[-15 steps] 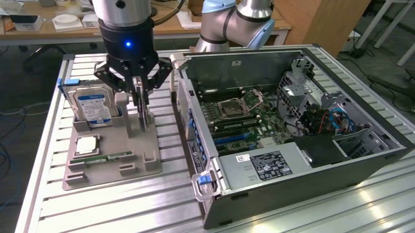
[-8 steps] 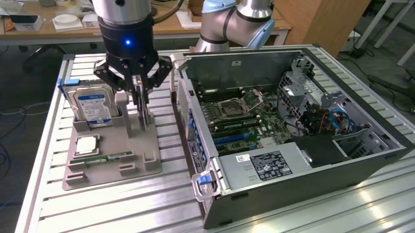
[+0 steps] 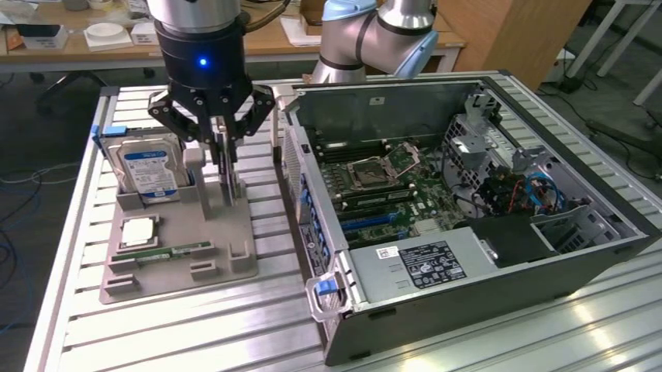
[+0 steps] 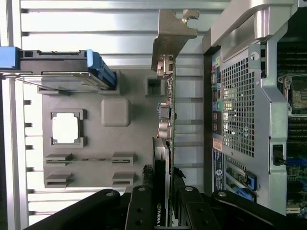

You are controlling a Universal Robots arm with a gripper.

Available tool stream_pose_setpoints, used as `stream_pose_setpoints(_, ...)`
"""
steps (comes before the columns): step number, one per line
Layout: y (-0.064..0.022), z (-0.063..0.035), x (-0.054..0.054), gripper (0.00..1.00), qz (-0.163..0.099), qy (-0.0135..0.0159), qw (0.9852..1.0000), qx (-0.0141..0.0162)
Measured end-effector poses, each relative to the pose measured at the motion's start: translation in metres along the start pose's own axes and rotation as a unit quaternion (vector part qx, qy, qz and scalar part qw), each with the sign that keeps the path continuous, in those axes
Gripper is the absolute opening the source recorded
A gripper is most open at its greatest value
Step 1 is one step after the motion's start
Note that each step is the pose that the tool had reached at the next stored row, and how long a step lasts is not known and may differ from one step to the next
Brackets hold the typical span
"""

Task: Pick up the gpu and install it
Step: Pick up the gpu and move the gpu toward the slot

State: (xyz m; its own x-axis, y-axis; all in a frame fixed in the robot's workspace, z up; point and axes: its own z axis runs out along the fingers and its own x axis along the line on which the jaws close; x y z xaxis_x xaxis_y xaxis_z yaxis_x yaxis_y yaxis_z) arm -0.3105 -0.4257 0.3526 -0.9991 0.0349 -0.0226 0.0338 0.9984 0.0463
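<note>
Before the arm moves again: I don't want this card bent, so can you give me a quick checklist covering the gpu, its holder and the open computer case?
1. Grip: gripper closed on the gpu near its upper edge: ok.
2. Seating: gpu upright at the gray parts holder: ok.
3. Release: gpu free of its holder slot: cannot tell.
4. Clearance: hard drive stands apart from the gripper: ok.
5. Access: computer case side open, motherboard exposed: ok.
6. Target: blue expansion slots look unoccupied: ok.
</note>
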Motion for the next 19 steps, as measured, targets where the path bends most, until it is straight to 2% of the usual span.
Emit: stream_pose_setpoints(19,0.0005,-0.0101,-0.0002,0.26,0.0,0.0,1.0,0.0)
